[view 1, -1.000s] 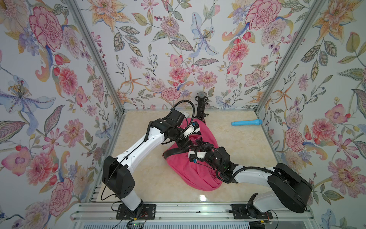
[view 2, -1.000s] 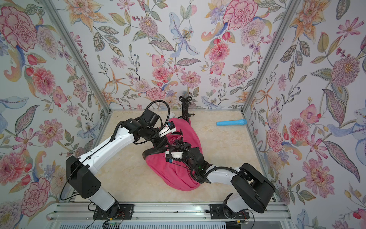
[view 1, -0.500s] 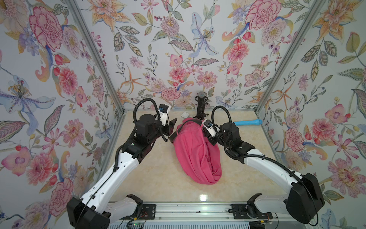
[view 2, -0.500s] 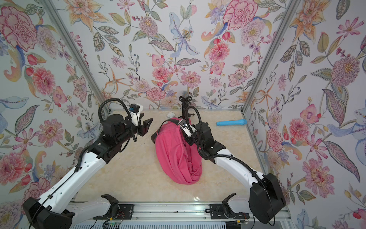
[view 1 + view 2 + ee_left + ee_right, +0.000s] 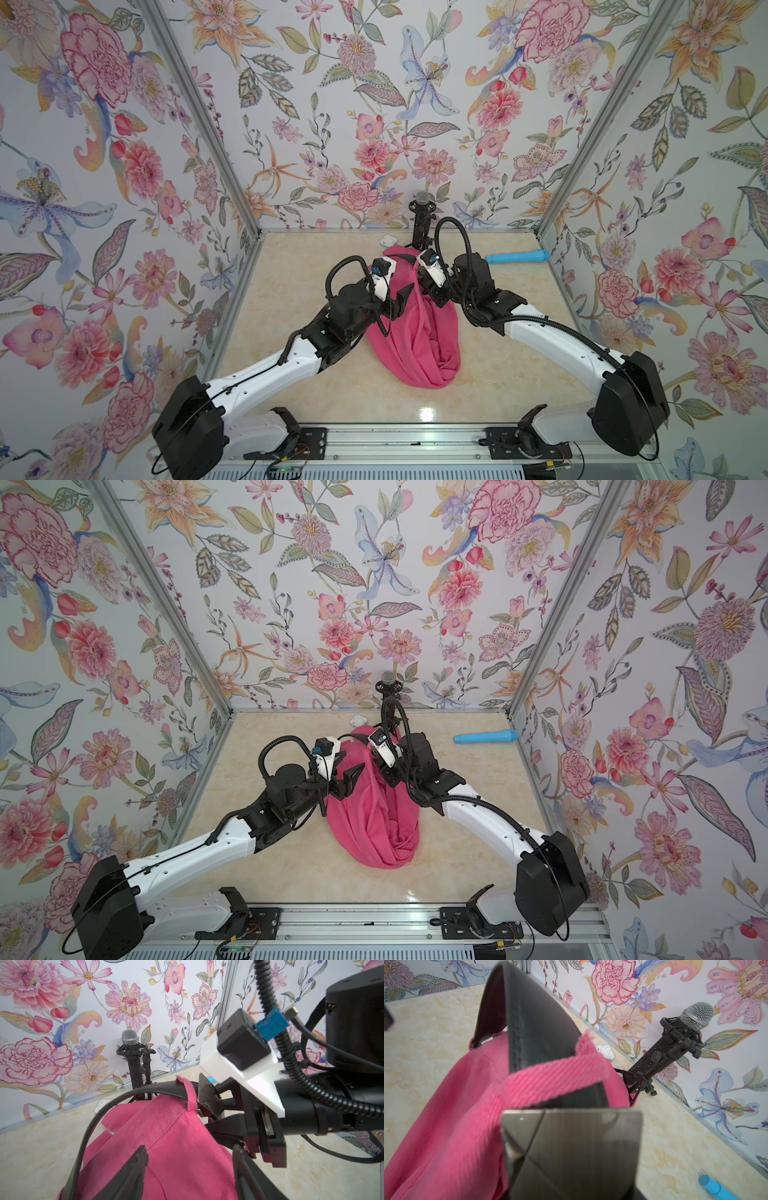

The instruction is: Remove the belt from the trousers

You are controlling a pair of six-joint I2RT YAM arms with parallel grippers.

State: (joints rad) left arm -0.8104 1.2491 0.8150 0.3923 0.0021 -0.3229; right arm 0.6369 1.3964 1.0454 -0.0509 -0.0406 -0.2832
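Observation:
The pink trousers (image 5: pixel 415 340) lie bunched in the middle of the table, also in a top view (image 5: pixel 374 825). The black belt (image 5: pixel 145 1091) arches over their far end and runs through a pink belt loop (image 5: pixel 550 1082). Its metal buckle (image 5: pixel 571 1147) fills the right wrist view and hides the jaws. My right gripper (image 5: pixel 430 291) is shut on the belt at the buckle end, as the left wrist view shows (image 5: pixel 207 1111). My left gripper (image 5: pixel 401 303) stands open at the trousers' left edge, its fingers (image 5: pixel 135 1167) wide apart with pink fabric (image 5: pixel 176 1147) beyond them.
A microphone on a stand (image 5: pixel 422 216) rises at the back wall just behind the trousers. A small white case (image 5: pixel 388 240) lies beside it. A blue cylinder (image 5: pixel 517 257) lies at the back right. Floral walls close three sides; a rail (image 5: pixel 415 444) runs along the front.
My left arm has swung in from the left, bringing its gripper to the trousers' left edge. The right gripper has stayed at the trousers' far end, holding the belt.

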